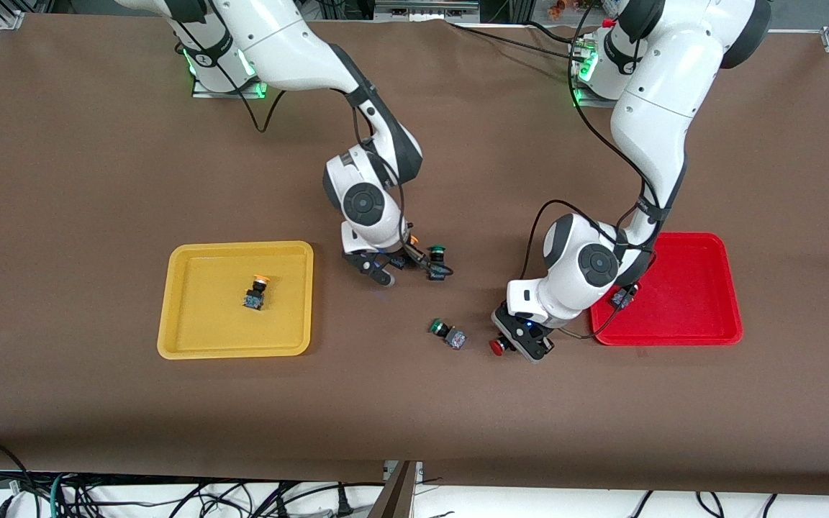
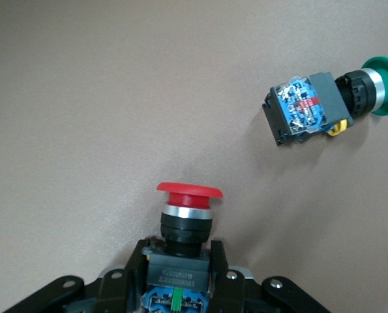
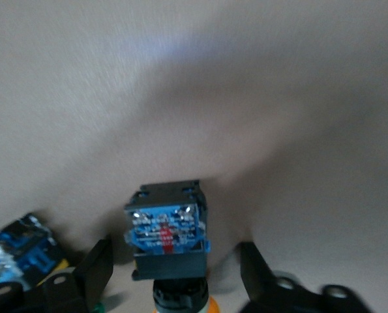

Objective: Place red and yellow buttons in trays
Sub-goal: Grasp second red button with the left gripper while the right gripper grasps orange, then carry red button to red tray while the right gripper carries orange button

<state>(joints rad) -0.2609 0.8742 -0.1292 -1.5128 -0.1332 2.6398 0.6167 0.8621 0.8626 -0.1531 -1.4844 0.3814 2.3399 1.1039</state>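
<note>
Two claws work: left claw [image 2: 180, 277] clenched on a red button [image 2: 188, 190] (tray-bound, presumably); right claw [image 3: 174, 277] spread around a yellow button [image 3: 167, 238].

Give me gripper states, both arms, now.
Left gripper: shut on the red button, low at the table beside the red tray.
Right gripper: open around the yellow button, not gripping.

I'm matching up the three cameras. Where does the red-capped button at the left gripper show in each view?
Front view: red-capped button on the table, in the shut left gripper, beside the red tray.
Left wrist view: red-capped button, its body between the gripper's fingers.
Right wrist view: not in it.
Shared landmark: the lying green-capped button beside it.
</note>
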